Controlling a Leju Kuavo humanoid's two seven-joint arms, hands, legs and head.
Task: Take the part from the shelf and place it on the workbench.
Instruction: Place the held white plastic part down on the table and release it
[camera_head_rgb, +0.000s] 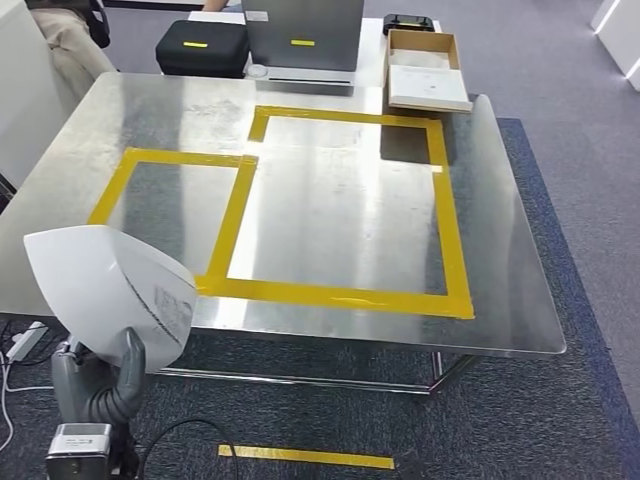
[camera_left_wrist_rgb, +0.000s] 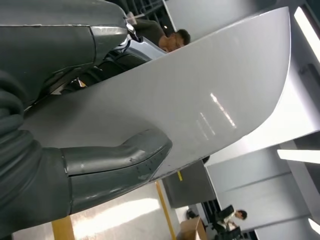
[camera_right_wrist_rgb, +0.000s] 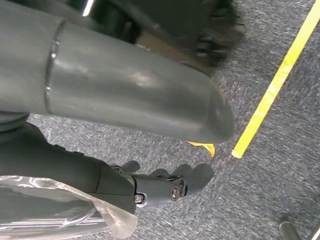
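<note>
The part (camera_head_rgb: 106, 285) is a large white curved shell with a label on its side. My left hand (camera_head_rgb: 102, 385) holds it from below, just in front of the near left corner of the steel workbench (camera_head_rgb: 498, 290). Close up in the left wrist view, the white part (camera_left_wrist_rgb: 188, 95) lies between my thick thumb (camera_left_wrist_rgb: 113, 160) and the darker fingers (camera_left_wrist_rgb: 68, 35). My right hand (camera_right_wrist_rgb: 151, 182) hangs over the grey carpet with its fingers close together, holding nothing.
Yellow tape marks two rectangles (camera_head_rgb: 340, 200) on the workbench top. At the far edge stand a black case (camera_head_rgb: 202, 46), a grey laptop (camera_head_rgb: 302, 40) and an open cardboard box (camera_head_rgb: 424, 70). A yellow tape strip (camera_head_rgb: 306, 457) lies on the carpet. A person (camera_head_rgb: 64, 40) sits at far left.
</note>
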